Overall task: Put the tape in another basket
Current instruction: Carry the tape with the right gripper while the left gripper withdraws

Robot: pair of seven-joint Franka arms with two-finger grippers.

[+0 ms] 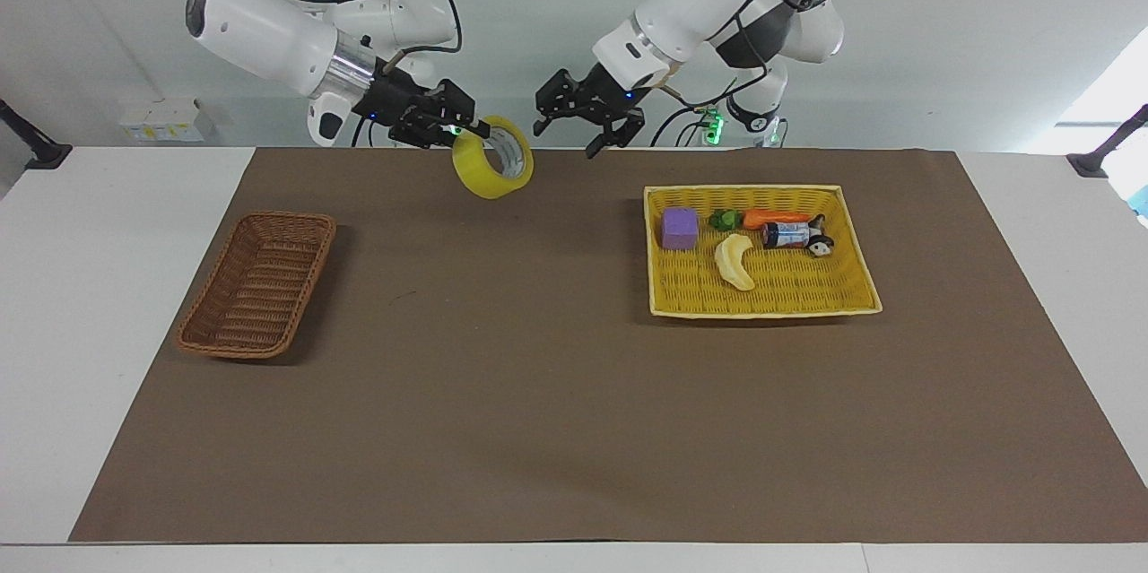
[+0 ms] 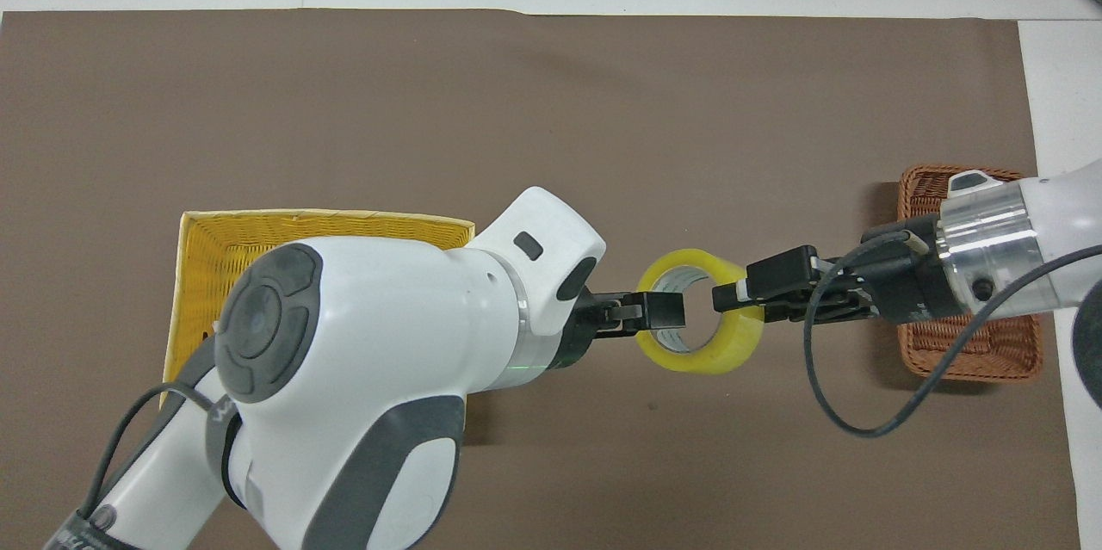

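The yellow tape (image 1: 491, 169) hangs in the air from my right gripper (image 1: 466, 132), which is shut on the roll's rim over the middle of the mat. It also shows in the overhead view (image 2: 699, 354), with the right gripper (image 2: 732, 296) clamped on its rim. My left gripper (image 1: 569, 135) is open and empty, apart from the tape, toward the left arm's end; from above the left gripper (image 2: 667, 315) overlaps the roll's hole. The dark-brown wicker basket (image 1: 257, 283) sits empty at the right arm's end, partly hidden under the right wrist from above (image 2: 964, 352).
The yellow flat basket (image 1: 762, 290) toward the left arm's end holds a purple block (image 1: 680, 228), a carrot (image 1: 776, 216), a banana (image 1: 735, 261) and a panda-topped can (image 1: 794, 235). From above the left arm covers most of this basket (image 2: 258, 231).
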